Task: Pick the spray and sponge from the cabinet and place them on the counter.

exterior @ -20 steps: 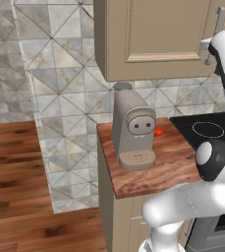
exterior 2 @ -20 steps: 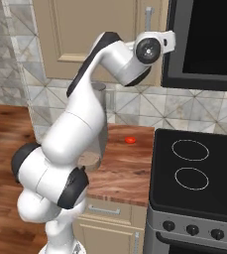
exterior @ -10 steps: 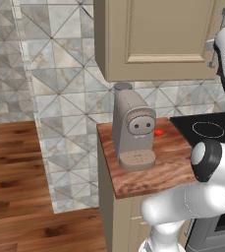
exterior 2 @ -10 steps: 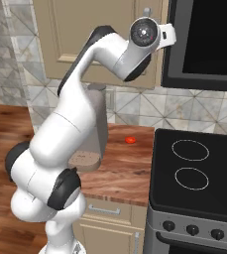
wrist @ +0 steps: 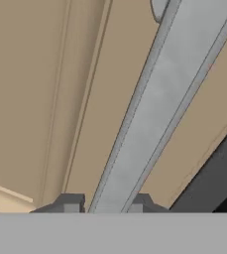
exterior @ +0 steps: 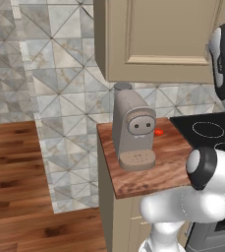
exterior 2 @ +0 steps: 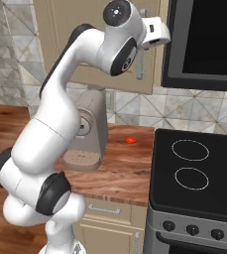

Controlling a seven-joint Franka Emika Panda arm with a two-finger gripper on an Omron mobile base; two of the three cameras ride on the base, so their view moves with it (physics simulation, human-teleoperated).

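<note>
cabinet partly open, nothing else moved.
gripper (wrist: 106,204) clamped on the handle (wrist: 154,114) of the partly open cabinet (exterior: 158,34); no spray or sponge on the counter (exterior: 148,174).

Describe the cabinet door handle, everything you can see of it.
The handle is a long, straight, matte grey bar, metal by the look of it, standing off the partly open beige cabinet door on a round mount at one end. It runs upright near the door's edge beside the black panel. The gripper is shut on it, one finger on each side.
</note>
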